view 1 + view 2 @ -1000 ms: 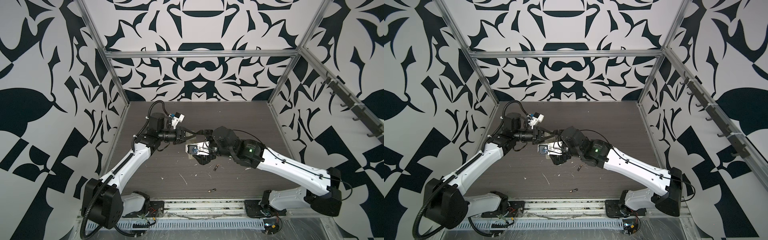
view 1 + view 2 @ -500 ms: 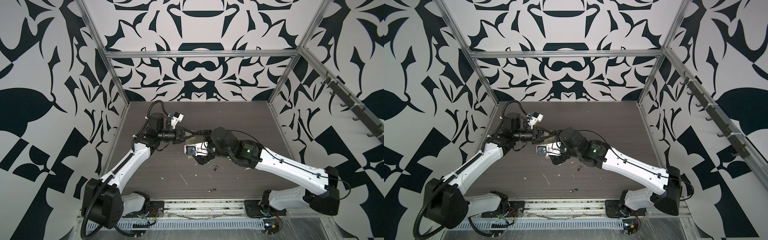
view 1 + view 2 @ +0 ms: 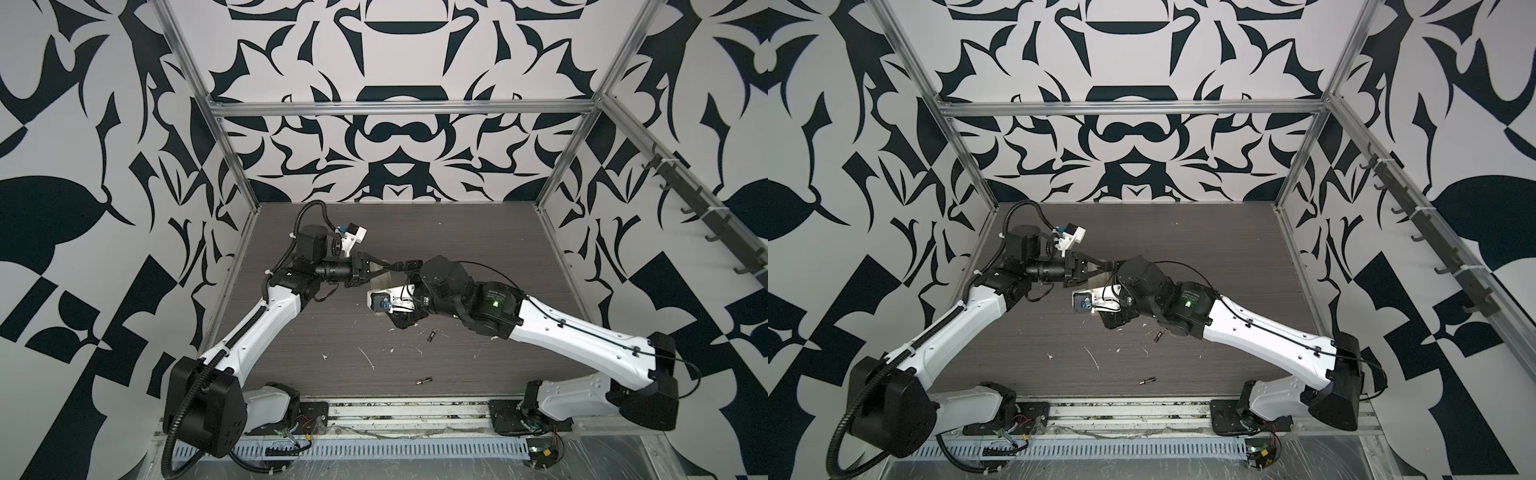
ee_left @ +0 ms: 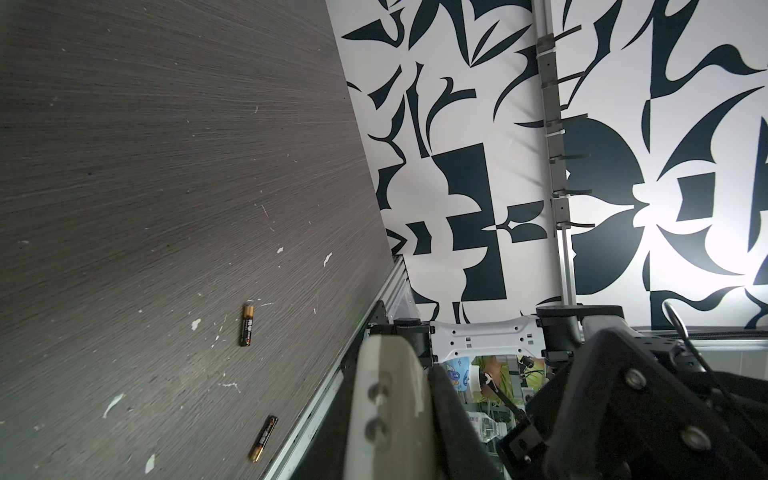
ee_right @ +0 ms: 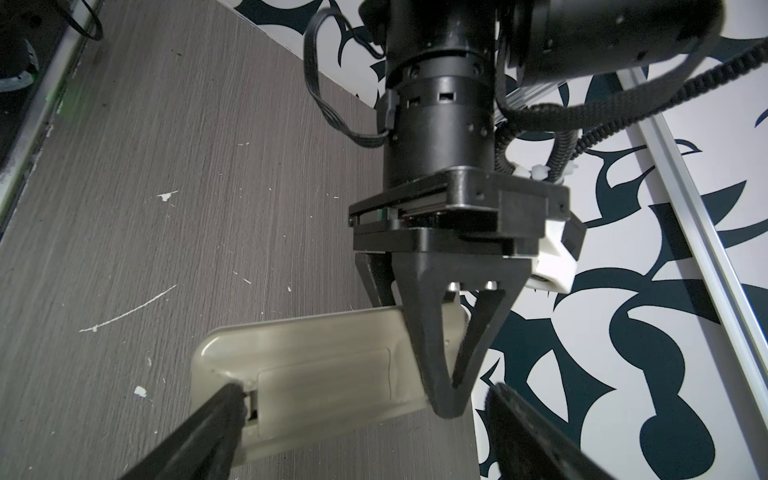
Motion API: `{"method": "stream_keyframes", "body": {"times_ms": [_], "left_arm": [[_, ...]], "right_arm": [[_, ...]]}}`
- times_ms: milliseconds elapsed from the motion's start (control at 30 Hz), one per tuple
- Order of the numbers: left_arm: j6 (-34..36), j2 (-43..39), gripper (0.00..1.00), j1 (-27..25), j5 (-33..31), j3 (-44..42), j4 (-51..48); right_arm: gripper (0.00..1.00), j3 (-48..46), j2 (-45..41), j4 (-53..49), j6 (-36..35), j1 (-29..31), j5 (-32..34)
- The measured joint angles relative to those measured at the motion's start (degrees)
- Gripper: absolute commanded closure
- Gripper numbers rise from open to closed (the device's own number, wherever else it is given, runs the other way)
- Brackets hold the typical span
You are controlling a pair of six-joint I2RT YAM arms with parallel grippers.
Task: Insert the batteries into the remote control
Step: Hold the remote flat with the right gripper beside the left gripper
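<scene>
The left gripper [image 5: 445, 401] pinches one end of the remote control [image 5: 324, 357], holding it above the table [image 3: 457, 232] with its beige back showing. The right gripper [image 5: 365, 390] stands spread wide astride the other end, one fingertip [image 5: 226, 409] at the remote's edge. The batteries [image 3: 432, 335] lie loose on the table, well apart from both.

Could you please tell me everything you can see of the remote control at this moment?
The remote control shows its beige, matt plastic back with rounded corners; its button side is hidden. The rectangular battery cover still sits closed in the back. The left gripper is shut on one end and seems to hold it clear of the table. The right gripper is open: one of its fingers touches the cover's edge at the opposite end, the other is off the remote.
</scene>
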Motion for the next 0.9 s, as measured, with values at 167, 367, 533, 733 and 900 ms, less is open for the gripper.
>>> {"method": "stream_keyframes", "body": {"times_ms": [167,367,533,733,900], "left_arm": [[-0.04,0.00,1.00,0.00,-0.09,0.00,0.00],[0.00,0.00,1.00,0.00,-0.28,0.00,-0.04],[0.00,0.00,1.00,0.00,-0.57,0.00,-0.02],[0.00,0.00,1.00,0.00,-0.76,0.00,-0.04],[-0.04,0.00,1.00,0.00,-0.76,0.02,-0.04]], "right_arm": [[0.06,-0.79,-0.57,0.87,-0.02,0.33,0.90],[0.06,-1.01,-0.63,1.18,-0.02,0.59,1.64],[0.06,-1.01,-0.63,1.18,0.00,0.66,2.25],[0.06,-1.05,-0.63,1.20,0.02,0.70,2.69],[0.06,-1.11,-0.85,1.27,0.04,0.79,2.95]]}}
